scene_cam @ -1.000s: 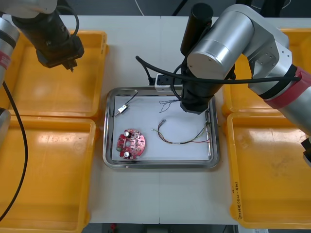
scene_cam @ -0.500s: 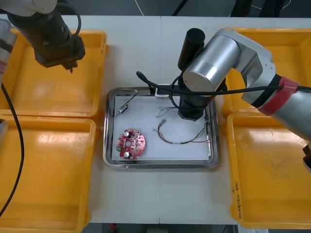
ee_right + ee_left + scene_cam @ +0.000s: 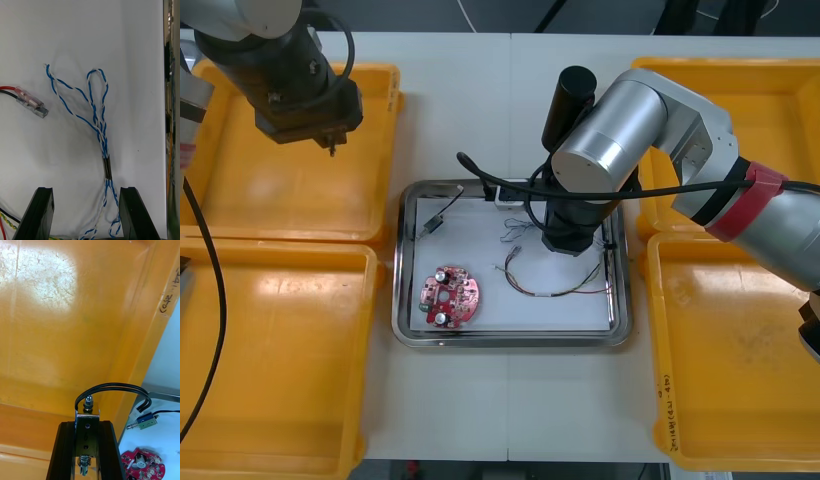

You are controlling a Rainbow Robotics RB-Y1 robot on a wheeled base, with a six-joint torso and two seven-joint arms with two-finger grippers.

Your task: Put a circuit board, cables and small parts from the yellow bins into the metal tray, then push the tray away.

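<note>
- My left gripper (image 3: 87, 427) hangs over the far yellow bin (image 3: 290, 200) on the left side of the table. Its fingers are pinched narrow on a small metal part (image 3: 87, 413), and a black cable (image 3: 112, 387) loops out from that part.
- The metal tray (image 3: 404, 290) sits between the bins and is white inside.
- In the tray's left half I see the round red circuit board (image 3: 450, 296) at the near end. A second small metal part (image 3: 430, 224) lies at the far end with a thin dark lead.
- Right of the board, the red and yellow cable (image 3: 558, 291) curves across the white floor.
- Just beyond it, the twisted blue and white cable (image 3: 98, 120) lies flat on the tray floor.
- My right gripper (image 3: 86, 191) is low over the tray's far right part, fingers spread wide. The blue and white cable's banded end lies between them, and I see neither finger touching it.
</note>
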